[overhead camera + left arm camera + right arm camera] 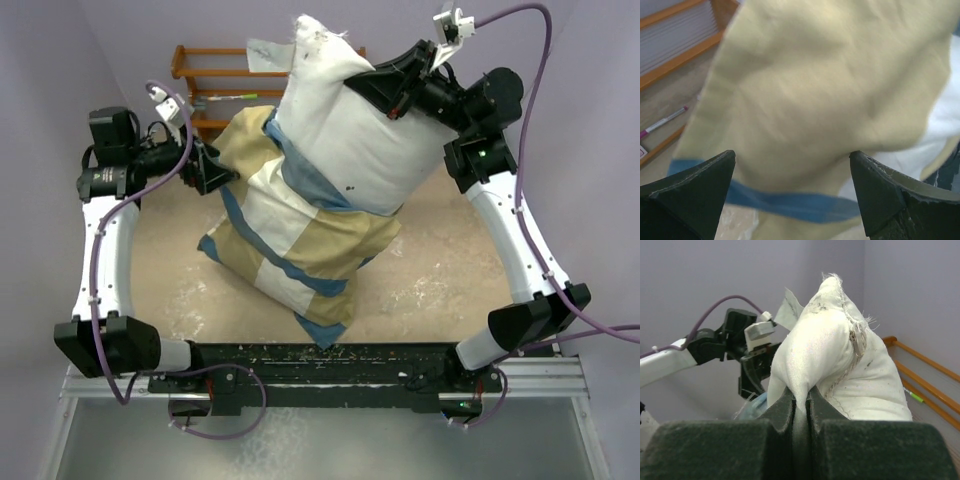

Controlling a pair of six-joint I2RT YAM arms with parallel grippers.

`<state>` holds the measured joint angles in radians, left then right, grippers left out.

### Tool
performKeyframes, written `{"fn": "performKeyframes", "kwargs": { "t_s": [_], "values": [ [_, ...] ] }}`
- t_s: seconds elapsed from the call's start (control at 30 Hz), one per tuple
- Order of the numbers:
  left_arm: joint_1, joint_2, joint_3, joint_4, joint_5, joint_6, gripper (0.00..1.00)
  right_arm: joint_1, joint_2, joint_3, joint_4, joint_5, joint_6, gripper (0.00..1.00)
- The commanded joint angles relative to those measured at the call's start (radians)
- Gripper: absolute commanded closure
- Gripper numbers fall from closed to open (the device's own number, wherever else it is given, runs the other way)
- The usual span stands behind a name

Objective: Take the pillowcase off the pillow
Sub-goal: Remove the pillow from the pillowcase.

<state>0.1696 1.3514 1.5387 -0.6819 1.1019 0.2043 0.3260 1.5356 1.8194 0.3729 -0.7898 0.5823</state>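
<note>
1. The left gripper is hanging wide open and gripping nothing. The pillowcase is sitting right at its 3 o'clock, with a tan fold just beside the fingertips. Can't tell if it's actually touching.
2. That pillowcase is looking light and floppy to me, so I'm guessing it'll be bunching up rather than sliding clean. I'd be grabbing the loose tan fold above the blue band, the bit filling the left wrist view, not the stuffed bulk.
3. The pillow is poking out of the pillowcase toward 1 o'clock. Its upper part is showing bare and its lower part is wrapped, leaning over the table.
4. The right gripper is clenching a pinch of the pillow's white cloth at its 2 o'clock edge. It's soft and squishy, so that small pinch is probably risking a slip under a hard tug.
</note>
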Motion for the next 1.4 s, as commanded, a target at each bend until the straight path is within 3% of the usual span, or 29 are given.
{"fn": "performKeyframes", "kwargs": {
  "t_s": [0.0, 0.1, 0.2, 0.3, 0.33, 0.37, 0.43, 0.53, 0.63, 0.77, 0.93, 1.03, 1.17, 1.27, 1.37],
  "values": [
    [0.004, 0.067, 0.000, 0.304, -0.035, -0.243, 0.00, 0.007, -0.064, 0.006, 0.178, -0.047, 0.040, 1.00],
    [0.047, 0.098, -0.007, 0.417, 0.095, -0.365, 0.00, 0.007, -0.073, -0.013, 0.173, -0.062, 0.032, 1.00],
    [0.026, 0.069, -0.047, 0.417, 0.104, -0.275, 0.01, 0.007, -0.076, -0.031, 0.202, -0.076, 0.046, 1.00],
    [0.022, 0.087, -0.048, 0.301, 0.119, -0.137, 0.24, 0.007, -0.069, -0.031, 0.232, -0.094, 0.080, 1.00],
    [0.021, 0.103, -0.033, 0.228, 0.112, -0.064, 0.26, 0.007, -0.069, -0.029, 0.237, -0.098, 0.085, 1.00],
    [0.022, 0.114, -0.034, 0.173, 0.087, -0.001, 0.23, 0.007, -0.069, -0.027, 0.245, -0.103, 0.093, 1.00],
    [0.044, 0.117, -0.057, 0.185, 0.037, 0.010, 0.01, 0.007, -0.067, -0.016, 0.251, -0.112, 0.105, 1.00],
    [0.110, 0.123, -0.053, 0.272, 0.106, -0.077, 0.00, 0.007, -0.072, -0.012, 0.255, -0.129, 0.114, 1.00],
    [0.131, 0.144, 0.017, 0.251, 0.173, -0.087, 0.00, 0.007, -0.082, -0.031, 0.277, -0.140, 0.123, 1.00],
    [0.143, 0.170, 0.081, 0.233, 0.377, -0.166, 0.00, 0.007, -0.086, -0.060, 0.301, -0.149, 0.143, 1.00],
    [0.103, 0.155, -0.003, 0.329, 0.539, -0.343, 0.00, 0.008, -0.085, -0.075, 0.311, -0.140, 0.148, 1.00],
    [0.103, 0.134, -0.059, 0.440, 0.553, -0.420, 0.08, 0.010, -0.084, -0.075, 0.310, -0.134, 0.151, 1.00],
    [0.108, 0.133, -0.063, 0.465, 0.447, -0.388, 0.00, 0.018, -0.089, -0.070, 0.315, -0.143, 0.157, 1.00],
    [0.107, 0.144, -0.020, 0.482, 0.372, -0.364, 0.00, 0.027, -0.096, -0.065, 0.306, -0.153, 0.158, 1.00],
    [0.106, 0.181, 0.042, 0.506, 0.412, -0.417, 0.00, 0.028, -0.106, -0.065, 0.301, -0.158, 0.157, 1.00]
  ]
}}
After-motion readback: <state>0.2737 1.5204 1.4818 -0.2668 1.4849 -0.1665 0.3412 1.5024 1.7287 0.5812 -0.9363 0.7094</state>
